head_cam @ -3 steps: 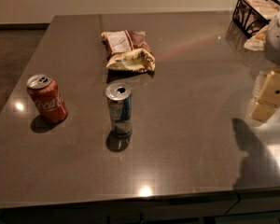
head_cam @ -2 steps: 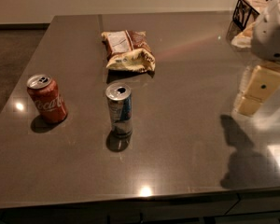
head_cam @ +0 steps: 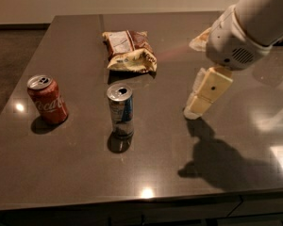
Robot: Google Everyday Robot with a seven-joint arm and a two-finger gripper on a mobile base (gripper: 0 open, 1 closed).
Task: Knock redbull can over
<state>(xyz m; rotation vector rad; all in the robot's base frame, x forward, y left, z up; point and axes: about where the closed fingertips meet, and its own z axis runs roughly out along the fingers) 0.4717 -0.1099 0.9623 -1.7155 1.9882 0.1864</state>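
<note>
The redbull can (head_cam: pixel 120 109) is slim, silver and blue, and stands upright near the middle of the dark table (head_cam: pixel 85 173). The gripper (head_cam: pixel 196 109) hangs from the white arm at the right, low over the table. It is to the right of the can, with a clear gap between them. It holds nothing that I can see.
A red Coca-Cola can (head_cam: pixel 47 99) stands upright at the left. A crumpled snack bag (head_cam: pixel 129 51) lies behind the redbull can. One finger of the gripper is partly hidden behind the arm at the right. The table's front edge runs along the bottom.
The arm and gripper have moved left and inward from the right edge, closer to the redbull can. The cans and bag have not moved.
</note>
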